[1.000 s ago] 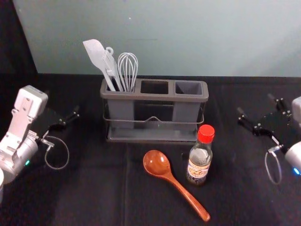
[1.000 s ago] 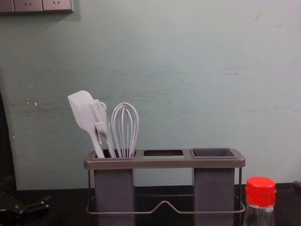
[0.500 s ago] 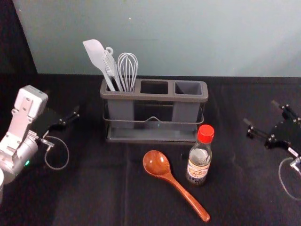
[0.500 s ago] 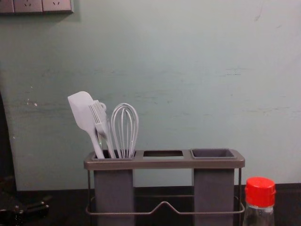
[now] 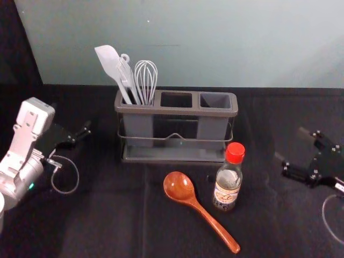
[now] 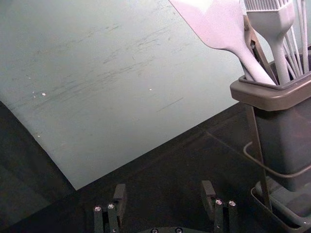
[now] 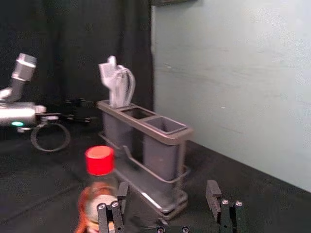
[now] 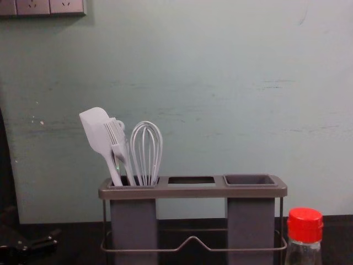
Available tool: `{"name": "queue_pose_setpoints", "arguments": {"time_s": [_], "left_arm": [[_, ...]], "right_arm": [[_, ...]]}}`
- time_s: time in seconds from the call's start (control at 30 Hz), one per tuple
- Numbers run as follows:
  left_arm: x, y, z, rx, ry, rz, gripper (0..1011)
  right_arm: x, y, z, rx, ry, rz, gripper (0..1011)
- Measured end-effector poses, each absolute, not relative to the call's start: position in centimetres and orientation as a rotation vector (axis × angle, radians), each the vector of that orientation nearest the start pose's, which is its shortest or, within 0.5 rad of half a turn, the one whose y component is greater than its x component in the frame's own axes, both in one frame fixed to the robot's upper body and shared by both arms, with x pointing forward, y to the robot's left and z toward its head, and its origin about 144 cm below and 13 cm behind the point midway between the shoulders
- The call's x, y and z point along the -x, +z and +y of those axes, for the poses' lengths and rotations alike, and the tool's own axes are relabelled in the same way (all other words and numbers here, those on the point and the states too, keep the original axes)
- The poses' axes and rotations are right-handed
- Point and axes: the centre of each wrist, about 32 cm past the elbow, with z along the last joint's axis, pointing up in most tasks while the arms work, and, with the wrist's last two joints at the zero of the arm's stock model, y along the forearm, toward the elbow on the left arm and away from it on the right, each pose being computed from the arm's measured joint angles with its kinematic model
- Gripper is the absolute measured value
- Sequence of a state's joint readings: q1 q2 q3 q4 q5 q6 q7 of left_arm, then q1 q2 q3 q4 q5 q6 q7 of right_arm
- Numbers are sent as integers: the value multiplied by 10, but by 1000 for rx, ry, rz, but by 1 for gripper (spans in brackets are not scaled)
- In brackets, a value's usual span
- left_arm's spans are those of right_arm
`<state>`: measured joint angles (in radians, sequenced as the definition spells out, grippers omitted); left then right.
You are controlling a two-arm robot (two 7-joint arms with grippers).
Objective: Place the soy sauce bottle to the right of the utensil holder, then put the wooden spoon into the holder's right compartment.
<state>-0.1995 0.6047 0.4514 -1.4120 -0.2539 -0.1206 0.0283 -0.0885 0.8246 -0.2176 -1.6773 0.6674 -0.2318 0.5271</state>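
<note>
My right gripper [image 5: 290, 144] is open at the right, apart from the soy sauce bottle [image 5: 227, 185]. The red-capped bottle stands upright before the holder's right end. In the right wrist view, the open right gripper [image 7: 167, 194] has the bottle [image 7: 99, 161] beyond one finger. The wooden spoon [image 5: 180, 187] lies left of the bottle, handle slanting toward the front right. The grey utensil holder [image 5: 177, 159] has white utensils in its left compartment; its middle and right compartments [image 5: 216, 100] hold nothing. My left gripper [image 5: 72, 121] rests at the left; its wrist view shows the gripper [image 6: 164, 190] open.
The black-covered table [image 5: 107, 215] reaches back to a pale green wall [image 5: 215, 43]. A white spatula [image 5: 110, 62], a brush and a whisk [image 5: 146, 75] rise above the holder. Dark cloth [image 7: 97, 29] hangs beyond the left arm in the right wrist view.
My right gripper has shifted toward the table's front, with its angle slightly changed. The left arm, bottle, spoon and holder have stayed put.
</note>
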Motion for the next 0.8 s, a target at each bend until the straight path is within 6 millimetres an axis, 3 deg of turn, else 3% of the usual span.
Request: {"name": "queue_pose_setpoints", "arguments": {"time_s": [0.37, 0.8], "left_arm": [[-489, 1140, 310, -304, 1248, -285, 1005], [-489, 1140, 310, -304, 1248, -285, 1005]], "right_arm": [[-430, 1181, -369, 40, -669, -55, 1002], [-432, 1184, -343, 59, -576, -69, 1002]]}}
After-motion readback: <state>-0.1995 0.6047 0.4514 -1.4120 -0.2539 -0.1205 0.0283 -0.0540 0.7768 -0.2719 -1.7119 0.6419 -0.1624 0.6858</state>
